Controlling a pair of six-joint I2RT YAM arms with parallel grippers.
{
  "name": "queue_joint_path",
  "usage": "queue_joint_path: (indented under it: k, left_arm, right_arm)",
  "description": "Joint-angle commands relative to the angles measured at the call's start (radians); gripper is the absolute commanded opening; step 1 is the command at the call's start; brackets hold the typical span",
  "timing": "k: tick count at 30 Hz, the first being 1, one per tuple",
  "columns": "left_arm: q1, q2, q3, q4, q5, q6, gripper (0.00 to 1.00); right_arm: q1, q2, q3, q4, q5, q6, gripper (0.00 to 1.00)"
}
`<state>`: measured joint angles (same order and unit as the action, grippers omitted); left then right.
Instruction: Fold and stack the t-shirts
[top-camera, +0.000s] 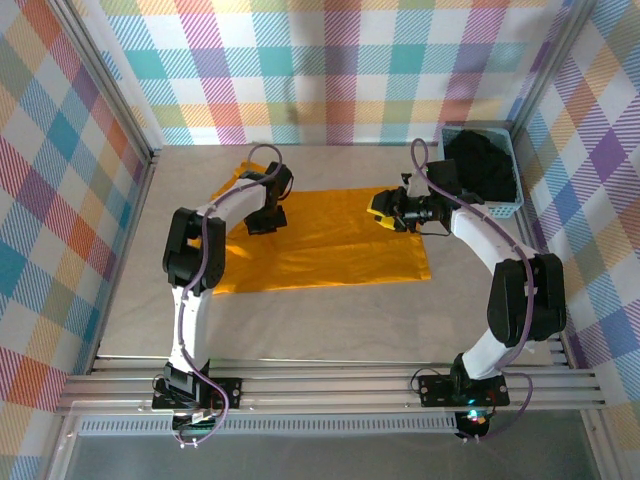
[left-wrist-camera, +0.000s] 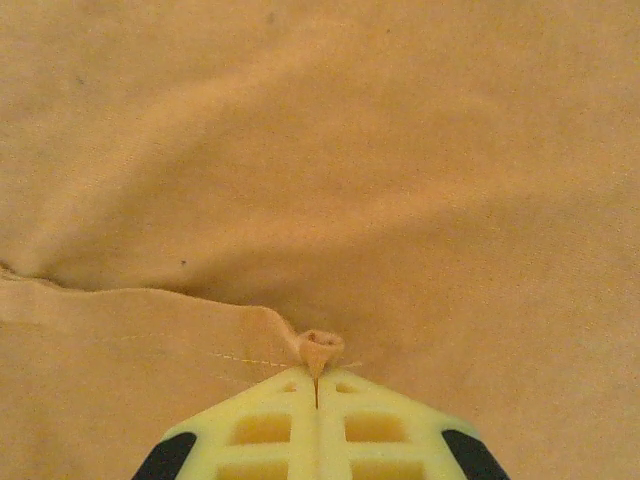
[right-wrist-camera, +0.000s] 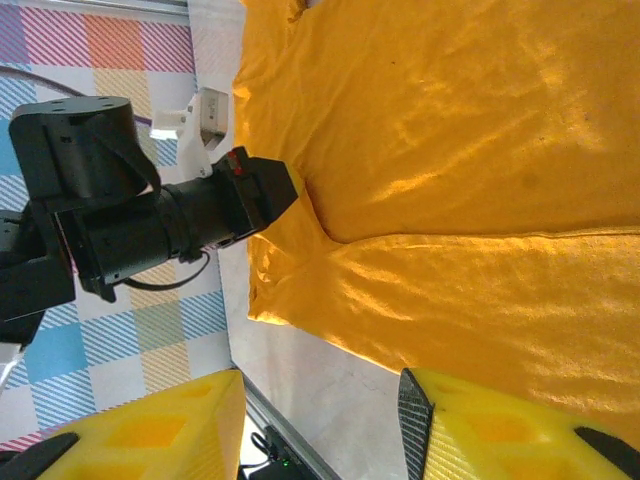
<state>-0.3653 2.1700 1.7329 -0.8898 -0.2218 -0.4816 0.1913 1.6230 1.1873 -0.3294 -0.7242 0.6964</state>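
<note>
Left claw (left-wrist-camera: 317, 388) is down on the orange-yellow shirt (top-camera: 330, 240), its fingers pressed tight together and pinching a small pucker of the cloth right at the tips. You can see a fold line running off to the left from that pinch. From above, the shirt lies spread across the middle of the table (top-camera: 330, 320), with the left arm (right-wrist-camera: 150, 225) reaching over its far left part.

Over on the other side, the right claw (right-wrist-camera: 320, 380) sits above the shirt's right edge with its yellow fingers spread apart and nothing between them, only cloth and bare table below.

In the far right corner stands the light blue basket (top-camera: 495, 211), and the black garment (top-camera: 480, 165) is heaped inside it, well apart from the orange-yellow shirt.
</note>
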Motion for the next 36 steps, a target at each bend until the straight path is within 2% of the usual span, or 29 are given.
queue_joint_path:
  k: [1, 19, 31, 34, 36]
  left_arm:
    - [-0.018, -0.057, 0.013, -0.034, -0.036, 0.004, 0.00]
    - [-0.097, -0.029, 0.030, 0.004, -0.018, 0.081, 0.00]
    - [-0.142, -0.025, 0.002, 0.048, 0.062, 0.108, 0.00]
    - [-0.150, -0.018, 0.002, 0.039, 0.057, 0.112, 0.03]
    - [-0.150, -0.015, 0.000, 0.022, 0.030, 0.100, 0.09]
  right_arm:
    - [0.005, 0.018, 0.027, 0.019, -0.032, 0.003, 0.46]
    - [0.005, 0.029, 0.032, 0.007, -0.039, -0.001, 0.45]
    - [0.004, 0.051, 0.040, -0.009, -0.034, -0.008, 0.46]
    - [0.005, 0.057, 0.040, -0.012, -0.040, -0.008, 0.46]
    - [0.005, 0.061, 0.041, -0.014, -0.041, -0.008, 0.45]
